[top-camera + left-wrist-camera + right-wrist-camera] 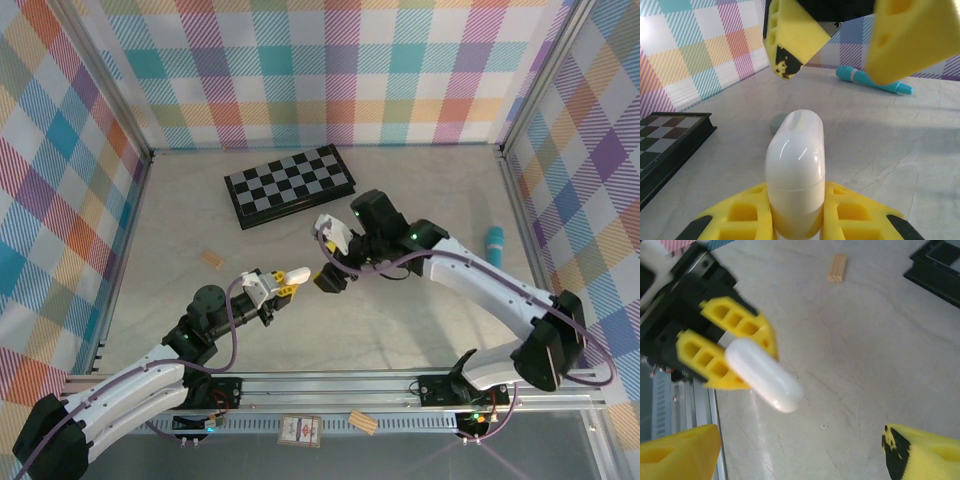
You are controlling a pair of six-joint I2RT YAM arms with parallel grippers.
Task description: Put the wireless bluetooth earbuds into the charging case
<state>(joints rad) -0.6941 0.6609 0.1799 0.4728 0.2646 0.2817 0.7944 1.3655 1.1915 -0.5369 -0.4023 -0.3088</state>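
A glossy white charging case [794,165], lid closed, is clamped by its lower end between my left gripper's [795,220] yellow fingers. It sticks out of that gripper [290,277] toward the table's middle. In the right wrist view the case [765,375] hangs above the marble top, to the upper left of my right gripper [800,455]. The right gripper [330,257] is open wide, close to the case's free end, and touches nothing. Its fingers [790,40] hang just beside the case. A small grey-green lump [774,122] lies behind the case, too hidden to tell what it is. The earbuds are out of view.
A folded chessboard [290,185] lies at the back of the table. A teal pen [495,240] rests at the right wall. A small wooden block [212,260] sits to the left of the grippers. Checked walls enclose the table, and a metal rail [400,385] runs along its front.
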